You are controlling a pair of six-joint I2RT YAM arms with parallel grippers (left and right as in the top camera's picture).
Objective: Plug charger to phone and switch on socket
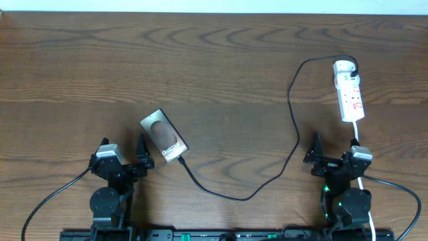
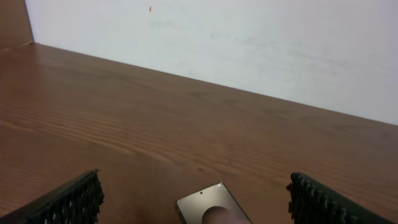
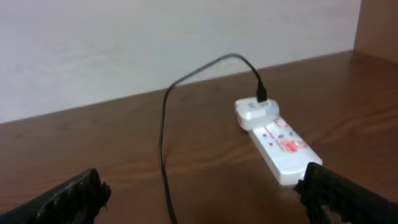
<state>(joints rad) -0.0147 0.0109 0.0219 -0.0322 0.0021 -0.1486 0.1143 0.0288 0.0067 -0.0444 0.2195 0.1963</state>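
Note:
The phone (image 1: 164,136) lies flat and slanted on the table, "Galaxy" lettering at its near end; its far end shows in the left wrist view (image 2: 208,204). The black charger cable (image 1: 293,114) runs from the phone's near end in a loop up to its plug in the rounded end of the white socket strip (image 1: 348,91), also seen in the right wrist view (image 3: 276,138) with the cable (image 3: 163,130). My left gripper (image 1: 127,155) is open and empty just near-left of the phone. My right gripper (image 1: 334,152) is open and empty, near the strip's near end.
The strip's white cord (image 1: 363,175) trails down past my right arm to the table's front edge. A pale wall (image 2: 249,43) rises behind the table's far edge.

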